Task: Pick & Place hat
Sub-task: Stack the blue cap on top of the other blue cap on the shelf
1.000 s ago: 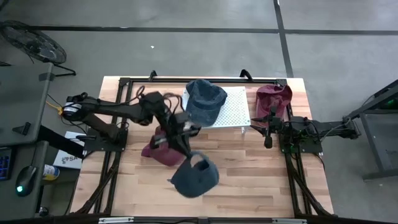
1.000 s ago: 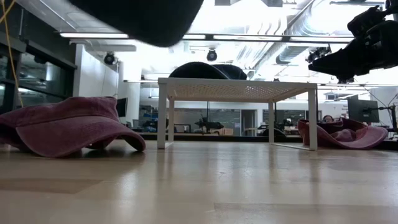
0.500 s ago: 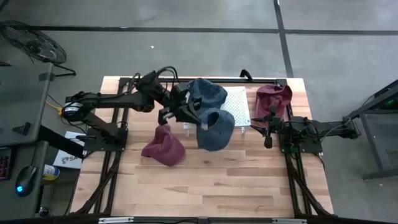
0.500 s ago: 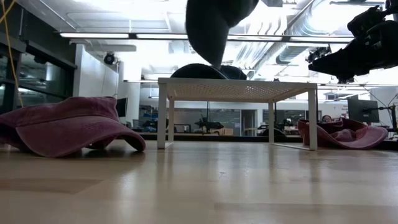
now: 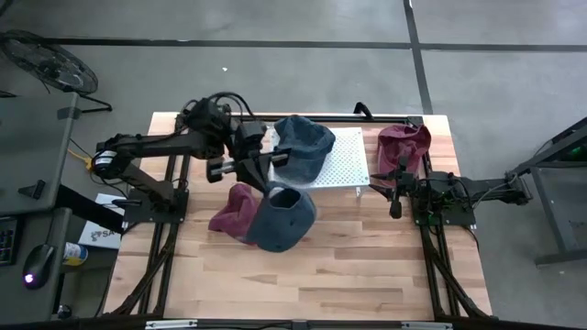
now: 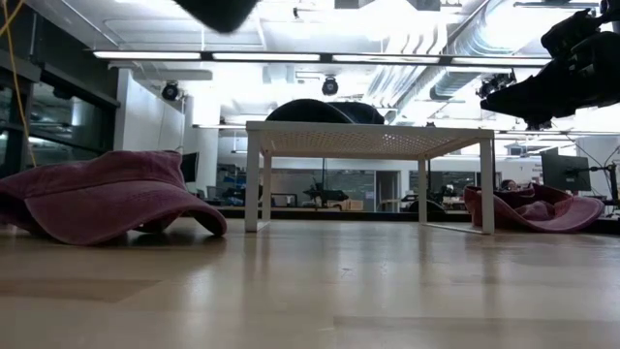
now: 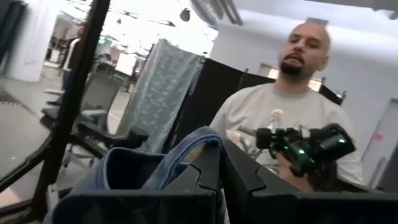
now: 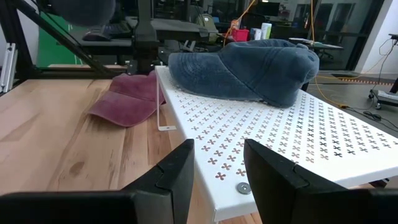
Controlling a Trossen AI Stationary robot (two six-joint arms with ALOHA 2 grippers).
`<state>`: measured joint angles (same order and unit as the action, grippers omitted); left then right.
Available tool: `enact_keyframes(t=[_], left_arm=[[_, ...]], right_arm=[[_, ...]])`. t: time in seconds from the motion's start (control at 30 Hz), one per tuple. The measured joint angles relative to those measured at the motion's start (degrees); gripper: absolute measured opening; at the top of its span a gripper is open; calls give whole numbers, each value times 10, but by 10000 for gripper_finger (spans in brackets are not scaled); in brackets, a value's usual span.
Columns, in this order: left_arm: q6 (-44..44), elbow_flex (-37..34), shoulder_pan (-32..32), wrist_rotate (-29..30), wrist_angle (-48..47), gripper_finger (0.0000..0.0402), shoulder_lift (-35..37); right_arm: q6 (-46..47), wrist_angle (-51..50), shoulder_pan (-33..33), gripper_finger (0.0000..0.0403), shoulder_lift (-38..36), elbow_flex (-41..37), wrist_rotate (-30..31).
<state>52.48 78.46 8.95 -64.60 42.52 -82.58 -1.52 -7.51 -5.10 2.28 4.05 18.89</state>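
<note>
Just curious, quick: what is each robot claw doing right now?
Left gripper: shut on the blue cap, lifted.
Right gripper: open, empty, by the white rack.

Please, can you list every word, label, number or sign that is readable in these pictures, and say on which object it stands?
None can be read.
The paper on the floor beside the table's left side carries print too small to read.
The hats show no lettering.

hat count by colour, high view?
Blue hats: 2, one on the white rack at, one held in the left gripper at
Maroon hats: 2, at and
Total: 4
</note>
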Motion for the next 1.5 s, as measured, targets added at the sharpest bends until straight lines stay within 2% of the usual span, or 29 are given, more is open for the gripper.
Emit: enact_keyframes(t=[0.33, 0.43, 0.5, 0.67, 0.8, 0.97, 1.1, 1.23, 1.5], left_arm=[[26, 56, -4, -31, -5, 0, 0], [33, 67, -3, -35, -5, 0, 0], [33, 73, -3, -35, -5, 0, 0], [30, 79, -4, -25, -6, 0, 0], [11, 79, -3, -10, -7, 0, 0], [-32, 79, -4, 14, -9, 0, 0], [-81, 79, -3, 36, -21, 0, 0], [-105, 79, -3, 47, -22, 0, 0], [-128, 89, -3, 48, -18, 0, -26]], right_arm=[[0, 4, 0, 133, 0, 0, 0], [26, 13, 0, 133, 0, 0, -2], [75, 30, 0, 133, 0, 0, -8], [269, 94, 0, 133, 0, 0, -19], [340, 143, 0, 133, 0, 0, -36], [422, 189, 0, 133, 1, 0, -29], [394, 228, 0, 133, 5, 1, -26], [372, 227, 0, 133, 32, 31, 7], [270, 203, 0, 133, 187, 174, 31]])
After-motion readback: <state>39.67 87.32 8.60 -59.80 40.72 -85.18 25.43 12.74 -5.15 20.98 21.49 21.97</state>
